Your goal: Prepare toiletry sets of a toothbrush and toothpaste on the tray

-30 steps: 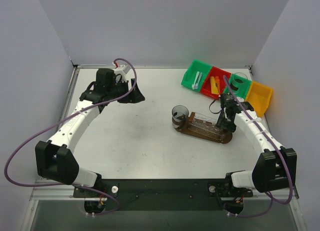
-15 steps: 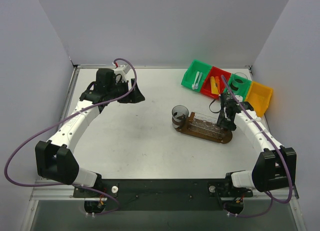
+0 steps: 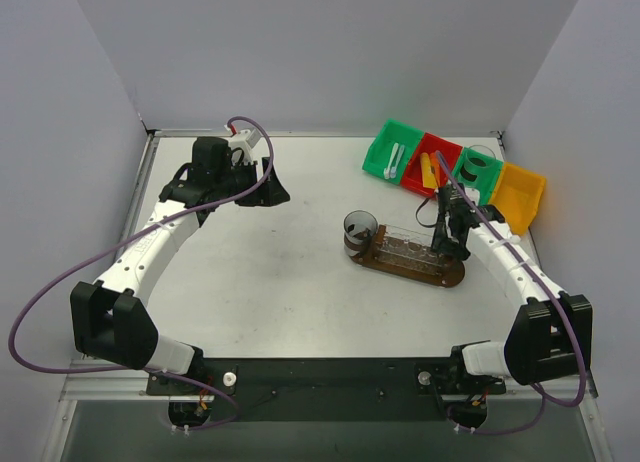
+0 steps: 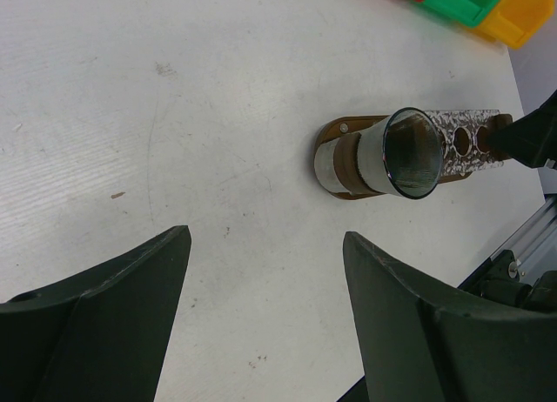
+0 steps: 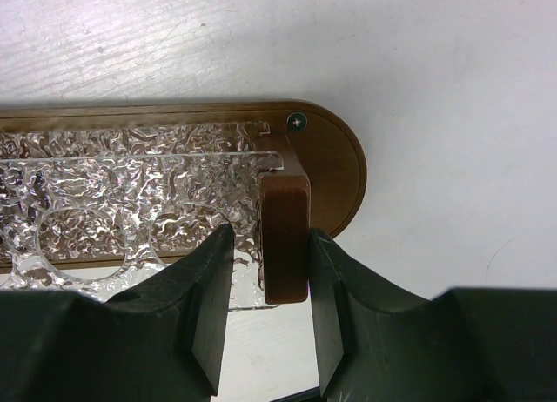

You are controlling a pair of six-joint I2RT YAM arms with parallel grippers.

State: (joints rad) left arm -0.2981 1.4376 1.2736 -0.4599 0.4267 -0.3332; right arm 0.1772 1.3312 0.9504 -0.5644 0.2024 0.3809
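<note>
Right wrist view alone shows the right gripper (image 5: 270,245) open around the end post of the tray (image 5: 335,167) (mid-right on the table (image 3: 280,272)); left gripper (image 4: 265,245) gapes wide, well apart.

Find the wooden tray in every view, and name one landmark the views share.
Top external: the tray lies slanted, right of centre.
Left wrist: upper right, seen from one rounded end.
Right wrist: across the upper left, with its rounded end right of centre.
Shared landmark: the clear rack with round holes, standing on the tray in all three views.
</note>
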